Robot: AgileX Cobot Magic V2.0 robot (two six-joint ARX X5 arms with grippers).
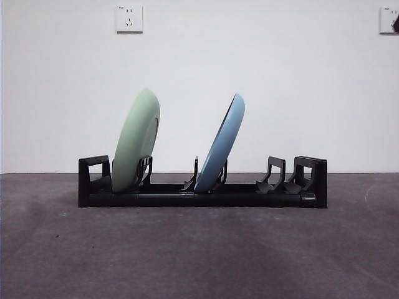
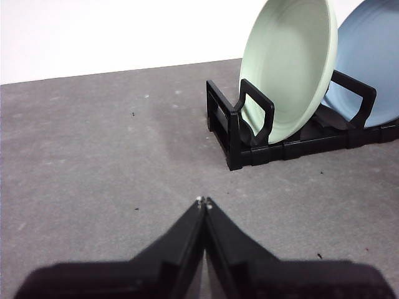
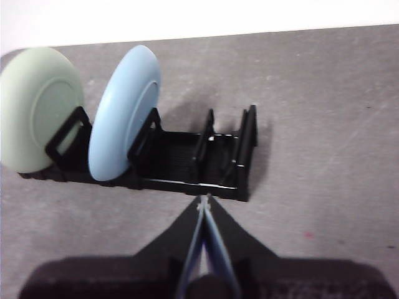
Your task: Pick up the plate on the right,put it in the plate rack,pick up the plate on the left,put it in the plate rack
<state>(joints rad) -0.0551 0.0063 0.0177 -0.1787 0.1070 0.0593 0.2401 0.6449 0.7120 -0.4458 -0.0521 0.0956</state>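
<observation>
1. Nearest the wrist cams: the left gripper (image 2: 204, 200) has its jaws pressed together tip to tip, nothing btwn them. It hangs over bare grey table (image 2: 93, 156), off the rack's end nearest the green plate, clear of it.
2. The right gripper (image 3: 204, 198) is likewise pinched closed w/ no gap and nothing held. It sits just short of the rack's other end, the one w/ no plates, not touching it.
3. Only a small dark tip of the right arm shows in the front view, at the top right edge.
4. Next out: the plate rack (image 1: 202, 198), long, low, black, lies across the table w/ blocky looped ends and pairs of upright curved prongs. Same rack in the left wrist view (image 2: 249, 134) and the right wrist view (image 3: 212, 156).
5. The green plate (image 1: 136, 140) stands on edge in the slot nearest the rack's left end in the front view, tilted, leaning on the prongs behind it. Also seen at (image 2: 290, 65) and (image 3: 37, 109).
6. The blue plate (image 1: 220, 144) stands on edge near the rack's middle, tilted the same way but further over. Also at (image 2: 368, 62) and (image 3: 124, 112).
7. The two plates are apart, not touching; both are in the rack. The prong pairs toward the right end in the front view hold nothing.
8. Farthest: white wall (image 1: 262, 75) w/ a socket (image 1: 129, 18) high up, and part of a second socket (image 1: 389, 20) at the top right edge.
</observation>
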